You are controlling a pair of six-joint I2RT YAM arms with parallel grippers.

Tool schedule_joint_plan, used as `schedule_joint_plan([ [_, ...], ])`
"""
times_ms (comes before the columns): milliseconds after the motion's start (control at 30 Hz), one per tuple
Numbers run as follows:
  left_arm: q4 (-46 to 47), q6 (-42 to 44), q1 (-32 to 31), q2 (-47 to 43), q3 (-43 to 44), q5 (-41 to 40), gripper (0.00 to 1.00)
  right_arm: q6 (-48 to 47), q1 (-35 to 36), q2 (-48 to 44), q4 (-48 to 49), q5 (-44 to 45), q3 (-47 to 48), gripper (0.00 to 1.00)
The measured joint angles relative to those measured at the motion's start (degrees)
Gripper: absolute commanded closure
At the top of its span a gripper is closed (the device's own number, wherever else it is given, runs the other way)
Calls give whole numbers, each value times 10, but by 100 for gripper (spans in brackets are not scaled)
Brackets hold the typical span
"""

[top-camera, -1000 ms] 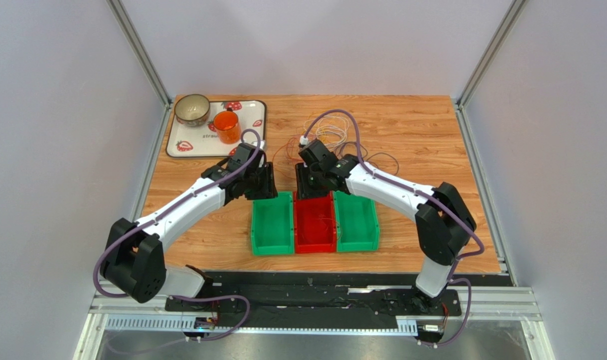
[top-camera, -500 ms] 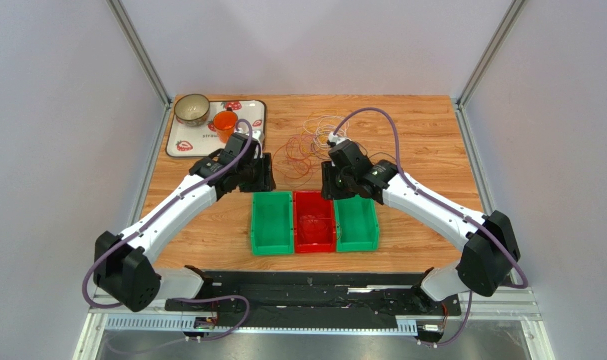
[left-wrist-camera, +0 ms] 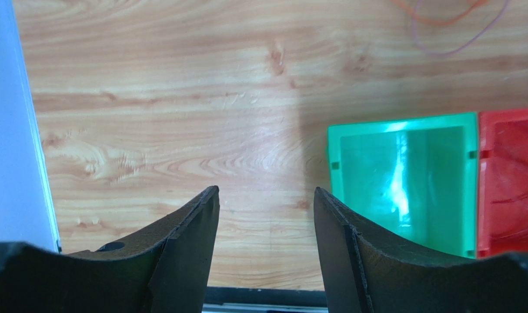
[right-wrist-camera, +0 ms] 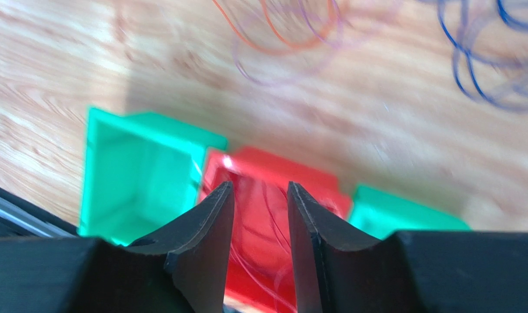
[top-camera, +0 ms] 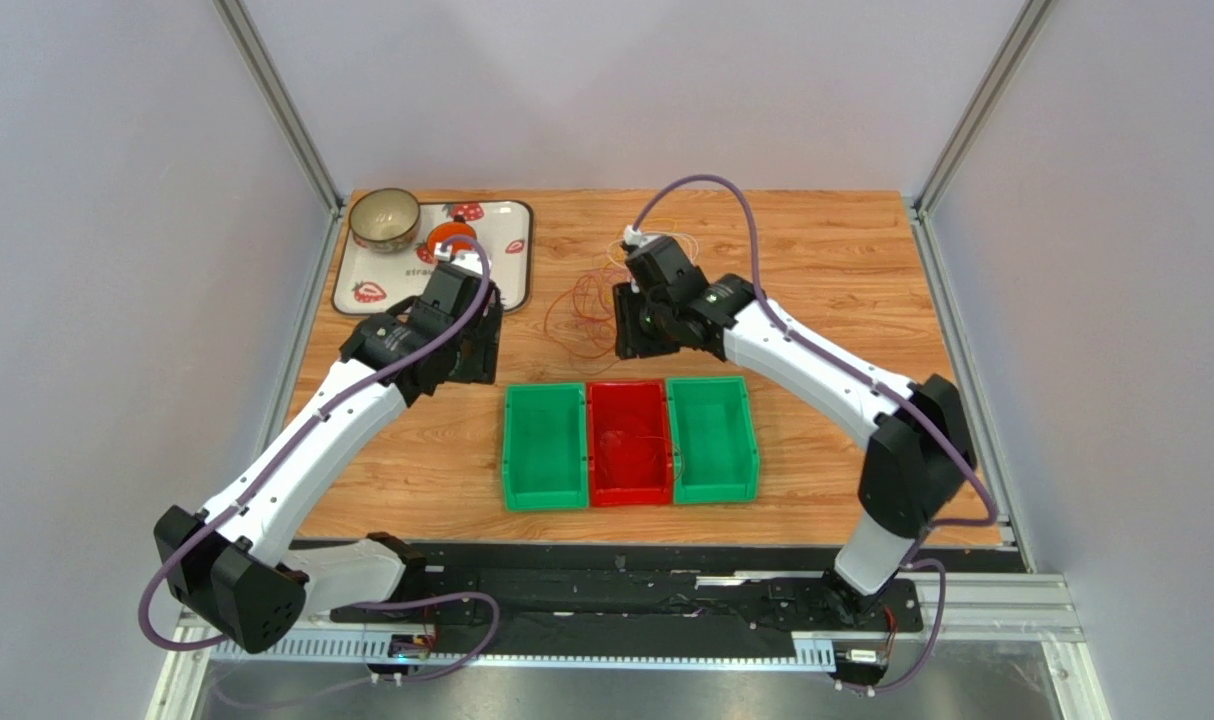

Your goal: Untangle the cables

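Observation:
The cables (top-camera: 580,305) lie as loose orange-red and purplish loops on the wood behind the bins, with more showing past the right arm. In the right wrist view the orange loops (right-wrist-camera: 283,29) and dark blue-purple loops (right-wrist-camera: 495,59) are blurred at the top. My right gripper (top-camera: 639,327) hangs just right of the pile, open, with nothing between its fingers (right-wrist-camera: 208,228). Thin red wires lie in the red bin (right-wrist-camera: 273,173) seen through the gap. My left gripper (top-camera: 471,348) is open over bare wood left of the cables (left-wrist-camera: 443,26), empty.
Three bins stand in a row near the front: green bin (top-camera: 546,446), red bin (top-camera: 610,480), green bin (top-camera: 712,438). A strawberry tray (top-camera: 508,240) at the back left carries a bowl (top-camera: 385,219) and an orange cup (top-camera: 445,234), close behind the left arm.
The right gripper left the red bin, swung right, then came back up beside the cable pile. The left gripper drew back left toward the tray and opened wider.

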Motion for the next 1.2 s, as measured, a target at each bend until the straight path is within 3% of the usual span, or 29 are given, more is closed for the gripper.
schedule_joint_plan([
  [100,-2,2,0,-9,-34,-10,38,-2,-3,72,7,-8,77,61],
  [467,0,6,20,18,-35,-14,39,-1,-32,304,16,-47,275,60],
  [1000,7,9,34,12,-35,17,40,10,-64,394,38,-64,368,58],
  [1067,7,9,35,12,-35,17,40,13,-64,405,40,-71,373,61],
  [1167,7,10,35,14,-35,18,40,17,-64,417,42,-76,379,94],
  [1200,7,10,35,14,-35,19,40,19,-64,419,42,-77,379,100],
])
